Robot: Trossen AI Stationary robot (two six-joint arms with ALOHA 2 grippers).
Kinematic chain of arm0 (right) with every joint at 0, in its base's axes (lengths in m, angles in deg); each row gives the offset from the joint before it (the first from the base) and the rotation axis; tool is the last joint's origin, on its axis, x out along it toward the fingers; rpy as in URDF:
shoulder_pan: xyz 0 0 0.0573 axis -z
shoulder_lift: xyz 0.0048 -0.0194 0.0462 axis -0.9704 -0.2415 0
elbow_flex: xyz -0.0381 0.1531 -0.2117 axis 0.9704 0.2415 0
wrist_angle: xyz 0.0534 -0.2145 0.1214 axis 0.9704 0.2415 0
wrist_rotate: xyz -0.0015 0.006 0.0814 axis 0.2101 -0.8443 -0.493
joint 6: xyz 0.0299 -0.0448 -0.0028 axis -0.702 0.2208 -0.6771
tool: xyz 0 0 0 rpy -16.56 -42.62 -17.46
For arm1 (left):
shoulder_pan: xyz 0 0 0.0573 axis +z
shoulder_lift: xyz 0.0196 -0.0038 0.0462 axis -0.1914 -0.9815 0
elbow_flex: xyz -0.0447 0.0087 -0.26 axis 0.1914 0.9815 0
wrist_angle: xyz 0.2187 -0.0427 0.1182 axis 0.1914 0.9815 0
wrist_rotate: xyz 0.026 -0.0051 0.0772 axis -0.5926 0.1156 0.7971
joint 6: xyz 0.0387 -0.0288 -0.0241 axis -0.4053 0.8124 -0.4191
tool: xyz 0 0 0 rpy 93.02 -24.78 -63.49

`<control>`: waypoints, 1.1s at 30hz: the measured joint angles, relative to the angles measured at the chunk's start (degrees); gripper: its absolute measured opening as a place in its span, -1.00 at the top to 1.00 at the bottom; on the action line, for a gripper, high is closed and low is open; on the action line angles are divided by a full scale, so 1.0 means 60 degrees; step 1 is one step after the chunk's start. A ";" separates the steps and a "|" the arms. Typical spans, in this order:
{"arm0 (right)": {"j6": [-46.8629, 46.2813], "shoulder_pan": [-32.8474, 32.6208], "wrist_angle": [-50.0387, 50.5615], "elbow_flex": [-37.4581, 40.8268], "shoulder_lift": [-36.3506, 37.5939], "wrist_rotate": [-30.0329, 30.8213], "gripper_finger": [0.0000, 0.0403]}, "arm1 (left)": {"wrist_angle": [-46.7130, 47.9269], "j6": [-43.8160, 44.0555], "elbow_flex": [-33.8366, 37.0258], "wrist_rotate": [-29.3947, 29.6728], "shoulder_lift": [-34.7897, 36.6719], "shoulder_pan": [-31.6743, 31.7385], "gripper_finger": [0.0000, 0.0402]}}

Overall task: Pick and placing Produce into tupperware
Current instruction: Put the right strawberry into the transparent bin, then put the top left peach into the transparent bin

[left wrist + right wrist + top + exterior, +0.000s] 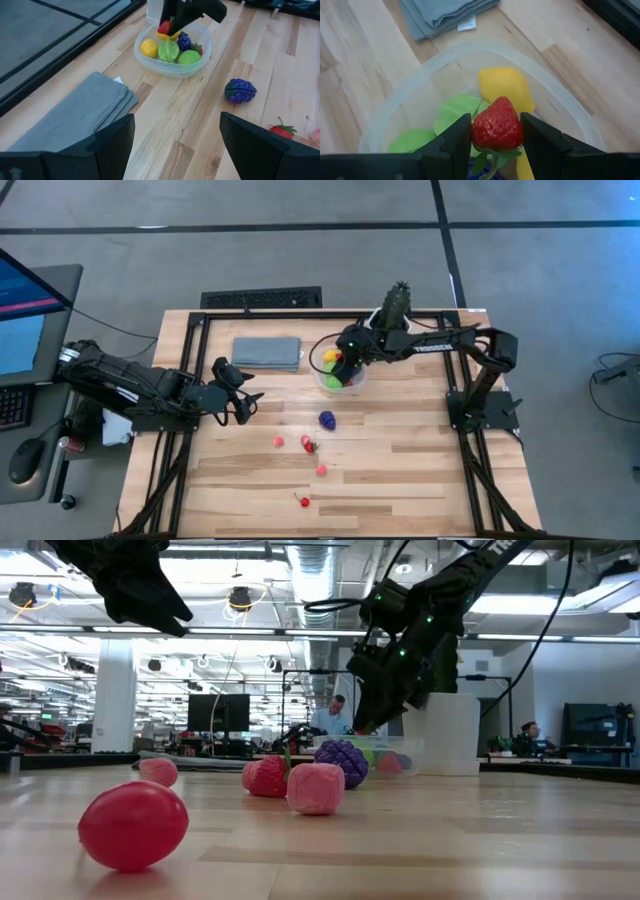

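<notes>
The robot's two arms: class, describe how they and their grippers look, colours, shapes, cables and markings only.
Both arms are dark, near-black, built of jointed segments. The left gripper ends in two flat, broad black fingers. The right gripper has the same two dark fingers. The right arm carries white lettering along its forearm, small green lights show near its wrist in the low view, and dark cables loop beside it.

Your left gripper (172,145) hangs open over bare table (175,115), fingers wide apart. Folded grey cloth (75,112) lies just beside it. Farther off, the clear tupperware (172,50) holds yellow, green and purple produce. The right gripper (182,17) is over it, pinching a red strawberry (164,27). Purple grape cluster (240,91) and another strawberry (280,131) sit outside on the wood.
</notes>
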 joint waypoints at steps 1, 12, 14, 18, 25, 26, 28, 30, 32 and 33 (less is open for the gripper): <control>0.0000 0.0004 -0.0012 0.0000 -0.0001 0.0054 0.10 | 0.0002 0.0000 0.0000 0.0000 0.0000 0.0000 -0.40; 0.0153 -0.0004 -0.0292 0.0000 0.0006 -0.0615 -0.12 | -0.0005 0.0015 0.0000 0.0160 0.0000 0.0000 -0.40; 0.0149 -0.0004 -0.0387 0.0000 0.0009 -0.0674 -0.15 | -0.0005 0.0015 0.0000 0.0160 0.0001 0.0000 -0.40; 0.0117 -0.0100 -0.0329 -0.0111 0.0009 -0.0720 -0.18 | -0.0005 0.0018 0.0000 0.0160 0.0000 0.0000 -0.40; 0.0889 -0.0613 0.0605 -0.1181 0.0013 -0.0726 -0.17 | -0.0008 0.0020 0.0000 0.0164 0.0002 0.0000 -0.40; 0.1053 -0.0714 0.0835 -0.1401 0.0013 -0.0724 -0.16 | -0.0008 0.0018 0.0000 0.0168 0.0000 0.0000 -0.40; 0.1384 -0.0977 0.1400 -0.1862 0.0013 -0.0723 -0.15 | -0.0008 0.0022 0.0000 0.0147 0.0000 0.0000 -0.40; 0.1737 -0.1307 0.1913 -0.2302 0.0013 -0.0726 -0.14 | -0.0012 0.0021 0.0000 -0.0045 0.0003 0.0000 -0.40; 0.2016 -0.1660 0.2332 -0.2688 0.0018 -0.0732 -0.13 | -0.0012 0.0017 0.0000 -0.0313 -0.0013 0.0000 -0.40; 0.2136 -0.1840 0.2518 -0.2835 0.0020 -0.0733 -0.13 | -0.0008 0.0011 0.0000 -0.0487 -0.0018 0.0000 -0.40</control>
